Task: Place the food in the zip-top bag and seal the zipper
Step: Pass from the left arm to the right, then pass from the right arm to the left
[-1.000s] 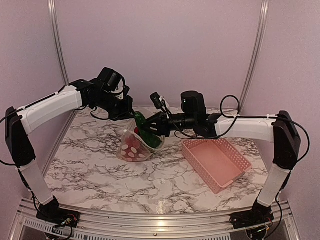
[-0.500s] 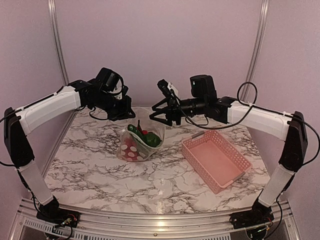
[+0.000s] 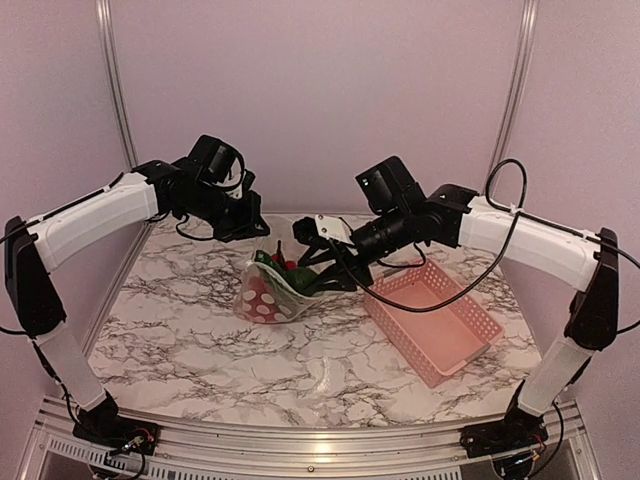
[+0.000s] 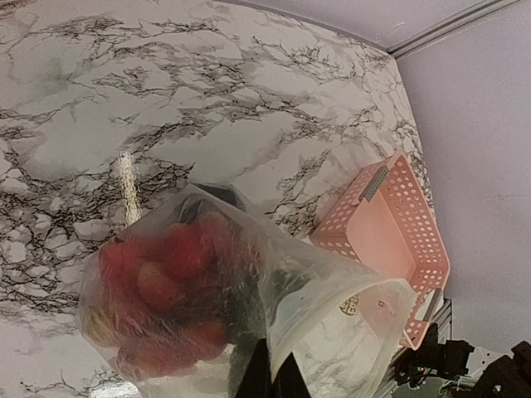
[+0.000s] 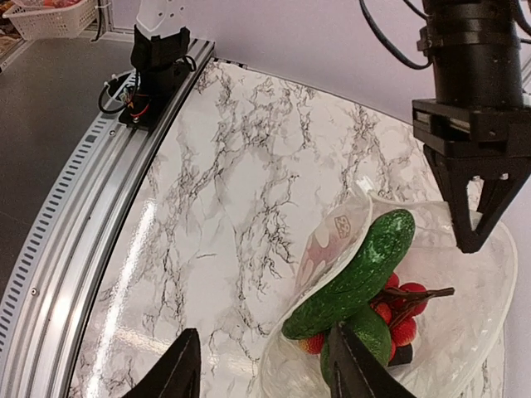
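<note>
Looking at the bag (image 3: 272, 295) slumping on the marble table (image 3: 200, 360), back-middle, mouth gaping upward. Already holding the cucumber (image 5: 357, 274), the red berries (image 5: 402, 319) and some other red fruit (image 4: 166, 274) inside. Getting pinched at its far rim by the left claw (image 3: 256, 230), pressed tight on the plastic and holding that edge up. Hovering right at the bag's right side: right claw (image 3: 330, 270), fingers spread, gripping nothing. Sitting off to the right, near the bag: pink basket (image 3: 440, 320).
</note>
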You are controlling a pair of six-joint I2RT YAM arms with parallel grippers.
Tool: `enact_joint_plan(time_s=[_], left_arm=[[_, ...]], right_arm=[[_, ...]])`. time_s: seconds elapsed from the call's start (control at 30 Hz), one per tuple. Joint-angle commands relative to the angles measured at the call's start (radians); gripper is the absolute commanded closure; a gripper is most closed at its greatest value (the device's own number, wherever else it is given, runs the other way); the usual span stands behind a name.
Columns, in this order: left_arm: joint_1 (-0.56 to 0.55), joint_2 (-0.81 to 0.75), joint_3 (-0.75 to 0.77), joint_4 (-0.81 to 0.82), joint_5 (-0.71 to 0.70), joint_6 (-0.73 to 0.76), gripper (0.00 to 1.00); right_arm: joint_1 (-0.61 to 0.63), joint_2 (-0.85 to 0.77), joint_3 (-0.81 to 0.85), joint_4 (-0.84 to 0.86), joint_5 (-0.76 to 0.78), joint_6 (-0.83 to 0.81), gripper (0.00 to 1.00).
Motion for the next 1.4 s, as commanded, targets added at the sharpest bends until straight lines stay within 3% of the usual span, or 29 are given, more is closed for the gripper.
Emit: enact_joint_plan(time_s=[0.0, 0.3, 0.47, 0.5, 0.77, 1.03, 1.07, 1.2, 1.37], left_arm=[[0.006, -0.046, -0.012, 0.041, 0.032, 0.012, 1.00], [0.006, -0.072, -0.040, 0.054, 0.034, 0.010, 1.00], [0.006, -0.085, -0.063, 0.064, 0.037, 0.008, 1.00], [0.006, -0.088, -0.071, 0.069, 0.037, 0.008, 1.00], [0.006, -0.144, -0.102, 0.089, 0.059, 0.064, 0.84], [0.006, -0.144, -0.110, 0.037, 0.034, 0.101, 0.92], [0.006, -0.139, -0.111, 0.030, 0.044, 0.101, 0.90], [0.006, -0.116, -0.102, 0.003, 0.103, 0.096, 0.67], [0.006, -0.149, -0.101, -0.038, 0.067, 0.117, 0.66]], right_arm=[[0.041, 0.048, -0.022, -0.021, 0.076, 0.000, 0.51], [0.052, 0.139, -0.024, 0.085, 0.158, 0.124, 0.64], [0.052, 0.151, 0.003, 0.118, 0.190, 0.159, 0.90], [0.052, 0.151, 0.014, 0.121, 0.197, 0.163, 1.00], [0.052, 0.135, 0.126, 0.110, 0.174, 0.165, 1.00], [0.053, 0.133, 0.052, 0.096, 0.176, 0.114, 1.00], [0.052, 0.139, 0.048, 0.093, 0.179, 0.110, 1.00], [0.052, 0.145, 0.058, 0.097, 0.178, 0.116, 1.00], [0.053, 0.138, 0.121, 0.093, 0.151, 0.140, 1.00]])
